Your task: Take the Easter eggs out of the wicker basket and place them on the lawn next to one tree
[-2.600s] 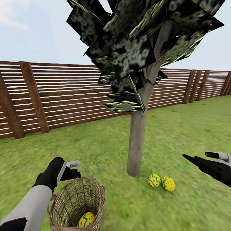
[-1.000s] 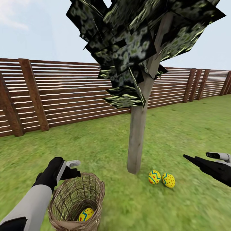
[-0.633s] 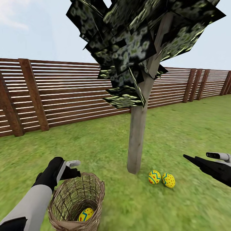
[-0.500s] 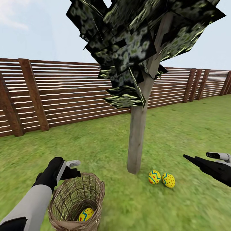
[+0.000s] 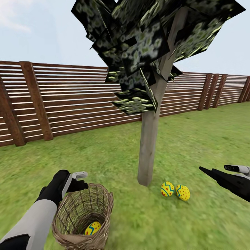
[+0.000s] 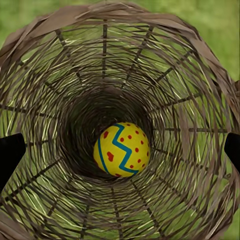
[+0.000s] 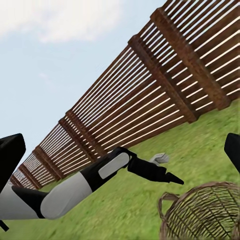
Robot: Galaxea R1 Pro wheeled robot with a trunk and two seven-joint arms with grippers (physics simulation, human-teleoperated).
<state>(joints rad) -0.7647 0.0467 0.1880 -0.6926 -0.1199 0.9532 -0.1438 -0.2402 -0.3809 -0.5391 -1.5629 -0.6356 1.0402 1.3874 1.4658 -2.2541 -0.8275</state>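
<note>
With its jaws spread over the brown woven wicker basket [image 6: 200,75], the left gripper [image 6: 120,150] needed a straight, centred descent onto the last yellow zigzag-banded egg [image 6: 121,149].

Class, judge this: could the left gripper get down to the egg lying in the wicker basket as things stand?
Probably yes. The left gripper is open above the wicker basket, and the egg lies alone at the bottom with nothing over it.

One yellow egg [image 6: 122,149] with a blue zigzag and red dots lies at the bottom of the upright brown wicker basket [image 5: 100,205], straight ahead of the left fingers [image 6: 11,152]. Two more eggs [image 5: 167,189] [image 5: 182,192] lie on the lawn [image 5: 194,146], close together, beside the tree [image 5: 148,146] trunk.
</note>
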